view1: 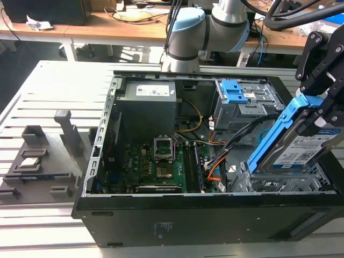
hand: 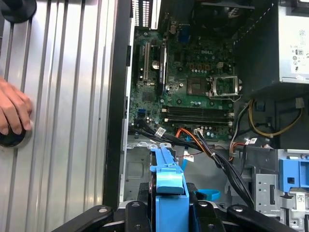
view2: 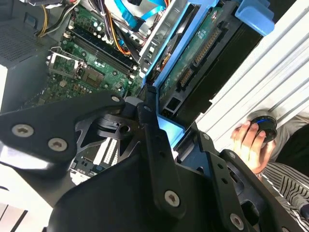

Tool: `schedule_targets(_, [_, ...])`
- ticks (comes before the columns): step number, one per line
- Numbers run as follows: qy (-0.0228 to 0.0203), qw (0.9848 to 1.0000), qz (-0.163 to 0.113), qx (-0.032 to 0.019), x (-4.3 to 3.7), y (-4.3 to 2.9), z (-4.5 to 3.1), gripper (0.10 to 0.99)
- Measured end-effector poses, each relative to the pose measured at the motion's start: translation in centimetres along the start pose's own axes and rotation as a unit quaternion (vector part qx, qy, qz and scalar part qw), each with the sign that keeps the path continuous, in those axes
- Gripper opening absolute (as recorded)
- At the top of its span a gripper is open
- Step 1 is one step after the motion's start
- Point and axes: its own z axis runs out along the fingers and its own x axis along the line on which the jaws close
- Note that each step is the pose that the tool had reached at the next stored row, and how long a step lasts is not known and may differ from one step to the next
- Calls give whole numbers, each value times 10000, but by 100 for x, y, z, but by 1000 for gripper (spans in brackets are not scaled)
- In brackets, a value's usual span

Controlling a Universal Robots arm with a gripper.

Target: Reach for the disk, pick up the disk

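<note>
Exterior view, left to right. Grey fixture blocks sit on the slatted bench at the left, well apart from the work. The open computer case lies on its side mid-bench; motherboard exposed, power supply at the far side, blue-latched drive cage far right.

At the right, the end effector is clamped on the disk, gripping its blue rail. The disk stands tilted, raised partly above the near-right drive bay, lower edge apparently still within the bay.

In the second wrist view a person's hand rests on a round black knob on the bench beside the case.

Judgement: pick-up is well along. To do it well, draw the disk along its own tilt, clear of the bay walls and the orange and black cables, keeping grip square on the rail.
</note>
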Motion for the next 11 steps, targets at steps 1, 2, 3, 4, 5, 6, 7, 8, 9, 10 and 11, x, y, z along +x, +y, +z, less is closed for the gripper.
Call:
schedule_targets(1, [0, 10000, 0, -1, -5, -5, 2, 369])
schedule_targets(2, [0, 10000, 1, -2, -14, -15, 4, 369])
schedule_targets(3, [-1, 10000, 0, -3, -18, -22, 7, 369])
schedule_targets(4, [0, 10000, 1, -3, -18, -21, 7, 369])
schedule_targets(5, [0, 10000, 1, -3, -18, -21, 7, 369])
schedule_targets(6, [0, 10000, 1, -3, -18, -22, 7, 369])
schedule_targets(7, [0, 10000, 1, -3, -18, -22, 7, 369])
schedule_targets(8, [0, 10000, 1, -3, -19, -22, 8, 369])
schedule_targets(9, [0, 10000, 1, -3, -18, -22, 9, 369])
schedule_targets(10, [0, 10000, 1, -3, -18, -22, 9, 369])
schedule_targets(11, [0, 10000, 1, -3, -18, -22, 9, 369])
